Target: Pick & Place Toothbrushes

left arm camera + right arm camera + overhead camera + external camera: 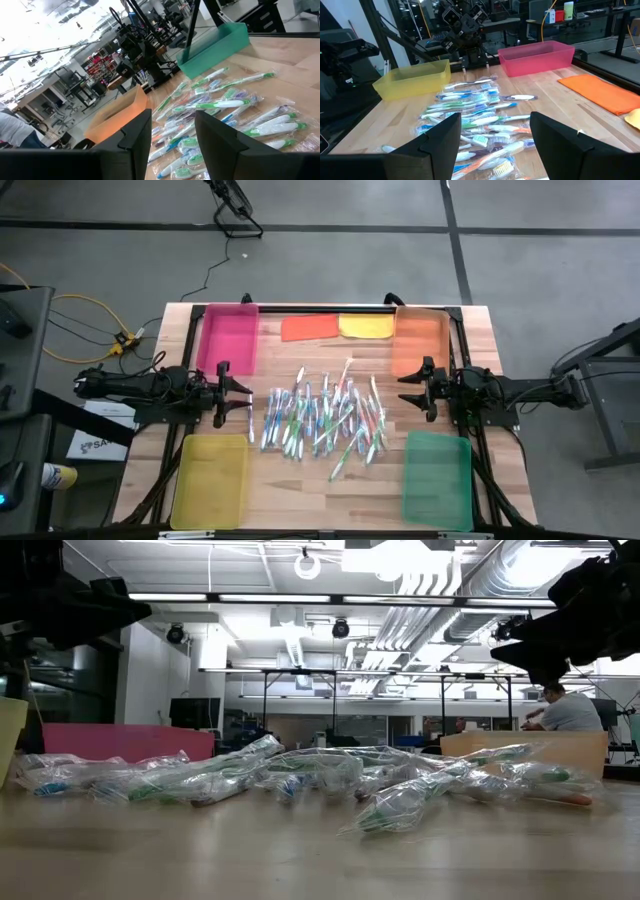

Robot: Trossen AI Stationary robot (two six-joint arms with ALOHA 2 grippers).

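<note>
Wrapped toothbrushes (322, 418) lie heaped mid-worktop (300, 480) between 4 trays. Left gripper (243, 392) and right gripper (407, 387) flank the heap, fingers part open, empty. Overlapping, slippery wrappers risk a pinch lifting 2 brushes, or dragging neighbours aside.

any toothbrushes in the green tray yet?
No. In the high view the green tray holds nothing; the toothbrushes all lie piled mid-table.

bright overhead ceiling lights (250, 597), soft shadows; low view's near table (300, 860) blurred, wrapped toothbrushes (300, 780) glinting.
</note>
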